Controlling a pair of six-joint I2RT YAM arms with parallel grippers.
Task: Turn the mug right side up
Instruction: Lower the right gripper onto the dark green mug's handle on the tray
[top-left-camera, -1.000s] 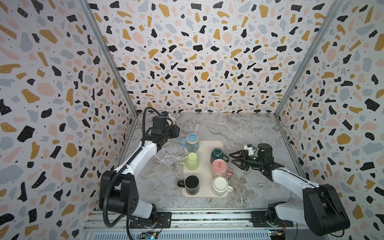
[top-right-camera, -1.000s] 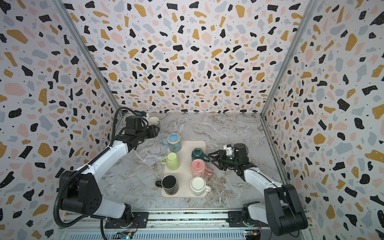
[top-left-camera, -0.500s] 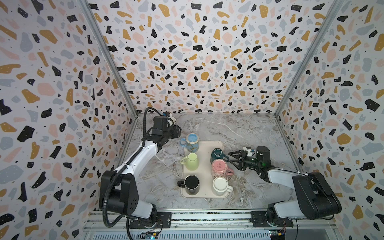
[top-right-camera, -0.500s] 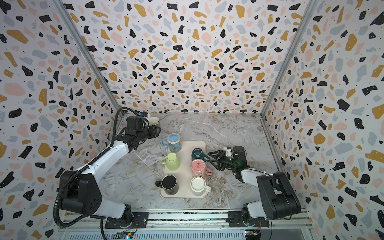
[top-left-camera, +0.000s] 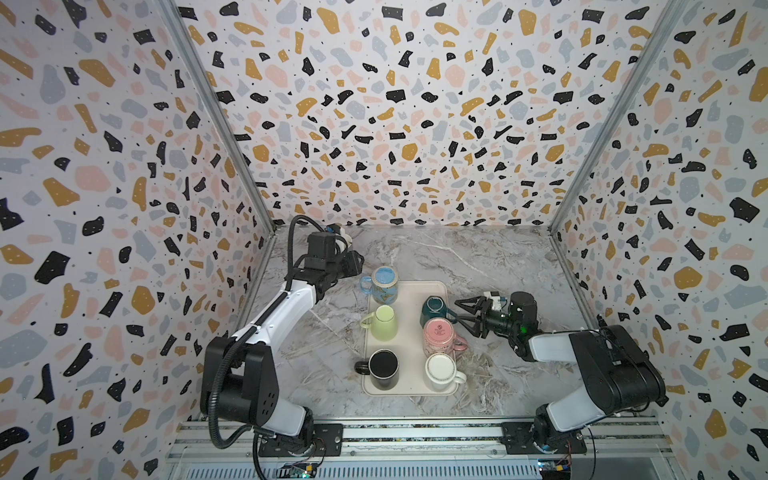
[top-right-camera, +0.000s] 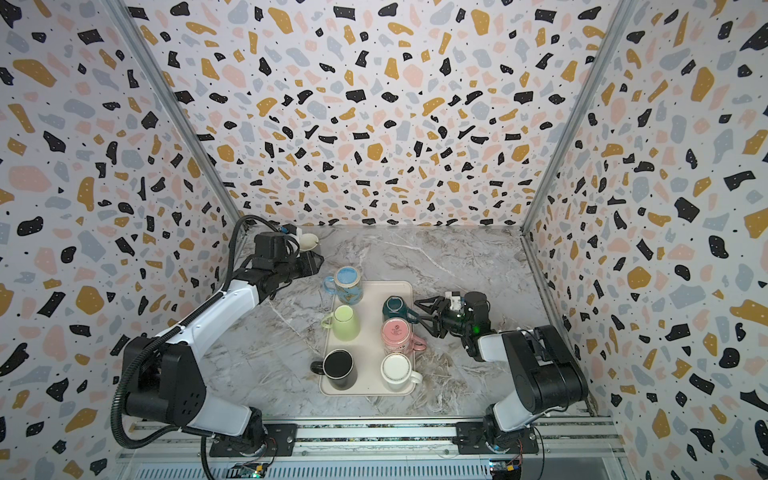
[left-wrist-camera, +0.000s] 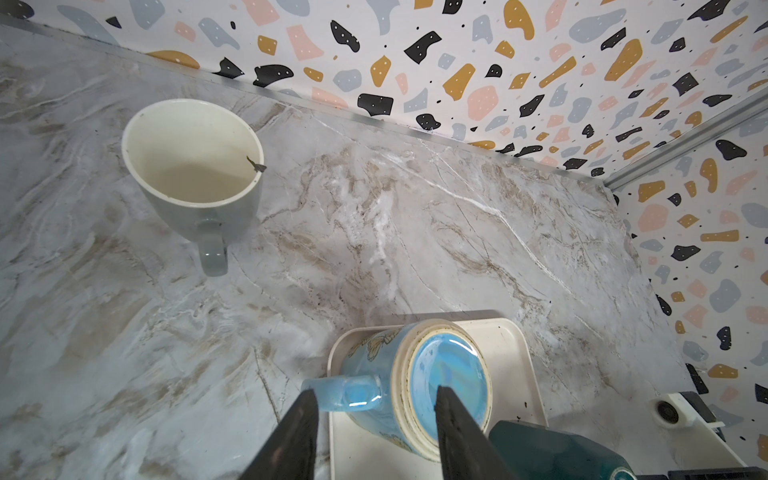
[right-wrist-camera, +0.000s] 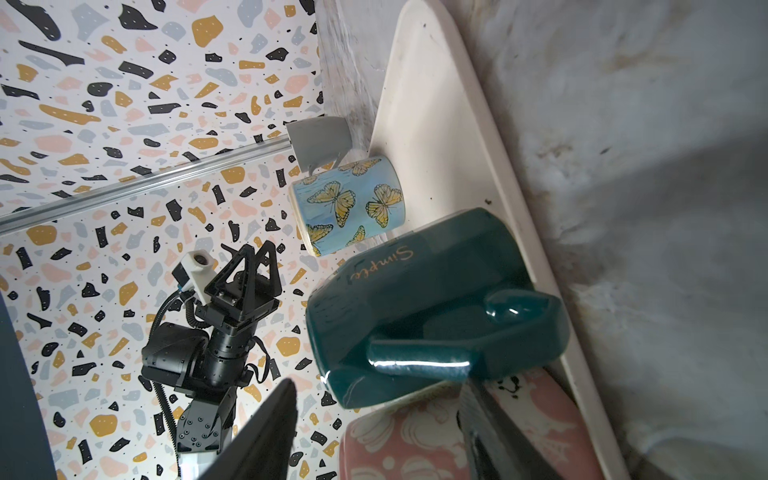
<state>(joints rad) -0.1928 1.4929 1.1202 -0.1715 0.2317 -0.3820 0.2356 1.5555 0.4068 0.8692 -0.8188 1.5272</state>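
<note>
right tool (top-left-camera: 464, 318), jaws apart, beside upside-down glossy teal mug (top-left-camera: 433, 308).

Grey mug (top-right-camera: 310, 241): the left arm (top-right-camera: 232, 299) covers most of it in a top view; you get only part of the rim.
Teal mug (left-wrist-camera: 552, 453): cut off by the left wrist view's edge; its mouth is hidden everywhere.
Pink mug (right-wrist-camera: 415, 449): cut off by the right wrist view's edge; base mark too small to read from above.
Right gripper (right-wrist-camera: 378, 384): in the right wrist view you see its fingers (right-wrist-camera: 266, 432) only as dark blurs, cut off at the edge.
</note>
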